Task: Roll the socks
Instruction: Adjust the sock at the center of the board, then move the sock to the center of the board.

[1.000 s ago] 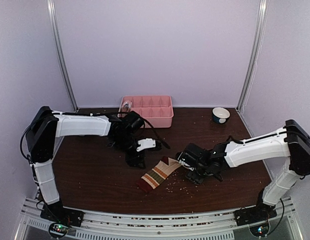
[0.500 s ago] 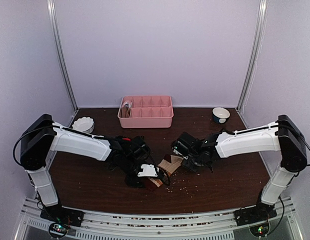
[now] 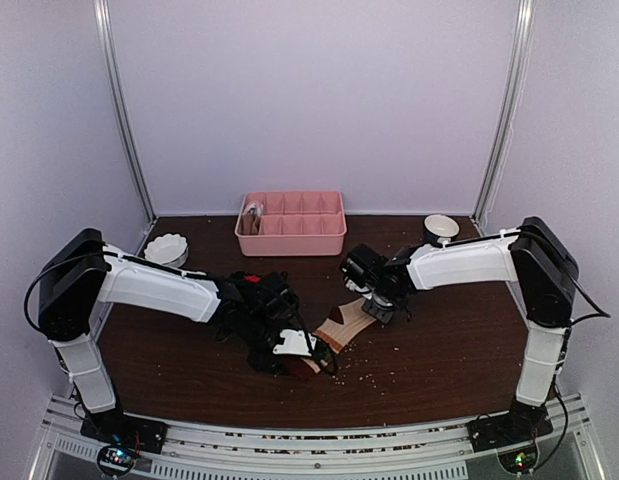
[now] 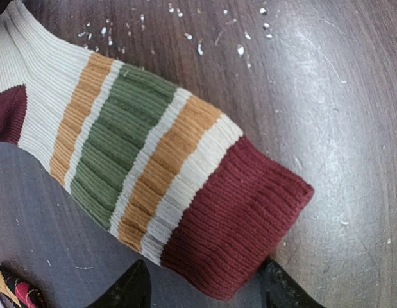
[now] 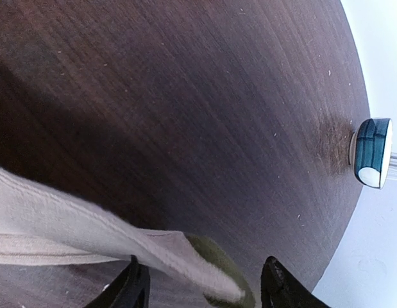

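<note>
Both my grippers work the sock in the middle of the overhead frame. My left gripper stands released, its fingers straddling the dark red cuff of the striped sock, which lies flat on the table. My right gripper has the olive toe of the striped sock between its fingers; biting or not, I can't tell. To roll well, I reckon I square the sock first, pinch firmly, then turn tight and even.

Count:
- one striped sock
- a corner of one black patterned sock, lower left
- one pink tray
- one white bowl
- one teal cup
</note>
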You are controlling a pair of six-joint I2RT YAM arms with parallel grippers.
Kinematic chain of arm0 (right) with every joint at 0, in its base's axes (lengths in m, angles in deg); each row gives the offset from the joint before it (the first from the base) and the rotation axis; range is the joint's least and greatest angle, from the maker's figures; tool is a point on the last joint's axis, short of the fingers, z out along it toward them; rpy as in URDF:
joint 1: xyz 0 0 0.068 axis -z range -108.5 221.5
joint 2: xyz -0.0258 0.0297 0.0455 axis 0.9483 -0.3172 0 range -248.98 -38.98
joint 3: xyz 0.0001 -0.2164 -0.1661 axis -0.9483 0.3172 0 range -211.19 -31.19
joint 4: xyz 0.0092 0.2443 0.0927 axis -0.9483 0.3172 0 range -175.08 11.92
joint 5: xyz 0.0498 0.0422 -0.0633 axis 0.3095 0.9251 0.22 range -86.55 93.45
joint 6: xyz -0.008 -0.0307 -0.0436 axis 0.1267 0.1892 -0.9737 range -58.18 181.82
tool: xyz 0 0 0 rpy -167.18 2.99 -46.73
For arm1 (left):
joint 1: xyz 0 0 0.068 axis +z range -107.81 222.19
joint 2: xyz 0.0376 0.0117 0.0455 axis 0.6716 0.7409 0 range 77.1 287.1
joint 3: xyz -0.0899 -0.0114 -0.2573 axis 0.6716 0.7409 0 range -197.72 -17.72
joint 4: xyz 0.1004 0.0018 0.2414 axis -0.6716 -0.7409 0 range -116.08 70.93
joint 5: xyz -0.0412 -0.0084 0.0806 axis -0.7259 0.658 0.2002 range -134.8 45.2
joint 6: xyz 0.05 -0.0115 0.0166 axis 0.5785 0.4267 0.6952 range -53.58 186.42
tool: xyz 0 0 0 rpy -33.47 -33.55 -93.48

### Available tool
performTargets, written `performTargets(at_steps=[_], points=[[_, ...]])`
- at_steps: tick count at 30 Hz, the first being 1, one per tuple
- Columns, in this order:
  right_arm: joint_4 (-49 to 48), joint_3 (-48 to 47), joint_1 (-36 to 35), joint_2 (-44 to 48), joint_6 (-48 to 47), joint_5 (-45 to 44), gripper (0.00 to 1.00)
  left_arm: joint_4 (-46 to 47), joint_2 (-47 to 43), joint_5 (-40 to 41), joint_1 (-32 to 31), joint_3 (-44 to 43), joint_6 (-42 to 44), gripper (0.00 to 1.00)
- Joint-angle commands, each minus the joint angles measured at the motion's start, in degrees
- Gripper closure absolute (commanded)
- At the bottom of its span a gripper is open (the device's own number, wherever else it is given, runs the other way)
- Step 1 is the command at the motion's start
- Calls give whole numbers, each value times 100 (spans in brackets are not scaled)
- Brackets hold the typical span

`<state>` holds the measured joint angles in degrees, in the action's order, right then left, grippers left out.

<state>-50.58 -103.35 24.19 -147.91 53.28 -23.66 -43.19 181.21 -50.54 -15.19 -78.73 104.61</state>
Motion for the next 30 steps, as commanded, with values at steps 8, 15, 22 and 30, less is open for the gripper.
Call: performTargets(at_steps=[8, 15, 22, 30], points=[[154, -1373, 360, -491, -85, -475, 32, -1450, -329, -385, 22, -134, 13, 38], [225, -1646, 394, -45, 844, 272, 0, -1694, -954, -493, 381, -381, -380, 34], [-62, -572, 224, 624, 2166, 1534, 18, -1813, -1640, -389, 1434, -623, -741, 31], [2, -428, 81, -180, 2963, 1776, 77, -1919, -2558, -37, 2303, -297, -559, 32]])
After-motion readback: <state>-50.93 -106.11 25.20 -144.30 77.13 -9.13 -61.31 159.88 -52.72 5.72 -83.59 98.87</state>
